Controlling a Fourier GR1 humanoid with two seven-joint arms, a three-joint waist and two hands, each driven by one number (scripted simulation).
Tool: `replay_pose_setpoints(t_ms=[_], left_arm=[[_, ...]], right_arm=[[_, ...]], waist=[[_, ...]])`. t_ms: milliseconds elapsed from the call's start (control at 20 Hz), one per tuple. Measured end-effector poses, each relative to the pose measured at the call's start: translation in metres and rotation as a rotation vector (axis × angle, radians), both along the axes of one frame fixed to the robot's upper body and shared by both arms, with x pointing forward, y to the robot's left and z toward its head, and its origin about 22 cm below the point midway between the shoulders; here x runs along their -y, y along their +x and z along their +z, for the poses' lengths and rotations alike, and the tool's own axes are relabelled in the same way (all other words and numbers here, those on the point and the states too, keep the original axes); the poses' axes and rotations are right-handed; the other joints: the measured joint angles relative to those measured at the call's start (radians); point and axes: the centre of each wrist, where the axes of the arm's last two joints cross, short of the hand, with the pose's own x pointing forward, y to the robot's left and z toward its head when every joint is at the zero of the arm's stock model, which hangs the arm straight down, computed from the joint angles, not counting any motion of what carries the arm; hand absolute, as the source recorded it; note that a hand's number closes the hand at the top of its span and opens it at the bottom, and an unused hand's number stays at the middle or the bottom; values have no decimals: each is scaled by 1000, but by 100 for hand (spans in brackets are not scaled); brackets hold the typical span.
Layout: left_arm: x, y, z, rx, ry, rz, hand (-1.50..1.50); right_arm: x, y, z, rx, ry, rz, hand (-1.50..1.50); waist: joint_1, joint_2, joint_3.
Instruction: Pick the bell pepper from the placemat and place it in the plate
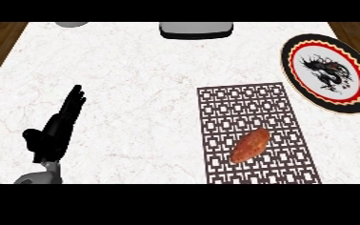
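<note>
Reaching comes first: our left hand point(57, 128) rests open with fingers straight at the lower left, our right hand is out of view, and the only thing on the dark brown lattice-patterned placemat point(243, 105) well to the right of that hand is a reddish-orange elongated vegetable point(251, 145), which looks more like a sweet potato than a bell pepper. We judge it best to close around its middle, lift straight, then carry it farther right and away to the round white plate with red-and-black rim and dragon motif point(294, 62). White marbled counter point(126, 66) lies bare between, and a grey object point(195, 29) sits at the far edge.
</note>
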Motion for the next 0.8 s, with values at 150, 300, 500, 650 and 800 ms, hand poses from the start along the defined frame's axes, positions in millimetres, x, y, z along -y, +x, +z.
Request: replay_pose_setpoints(t_ms=[150,300,500,650,800], left_arm=[[-4,2,4,4,-1,-14,0],[2,2,-1,5,3,-19,0],[0,2,1,8,-1,-22,0],[-2,6,2,1,-1,-20,0],[-4,8,4,1,0,-18,0]], right_arm=[[21,-17,16,64,-12,-12,150],[30,-20,32,134,-41,-13,150],[38,-22,57,270,-79,-8,150],[32,-13,71,338,-99,5,150],[24,4,82,370,-88,22,150]], waist=[[13,0,-1],[19,0,-2],[21,-1,-3],[21,-2,-3],[24,-1,-4]])
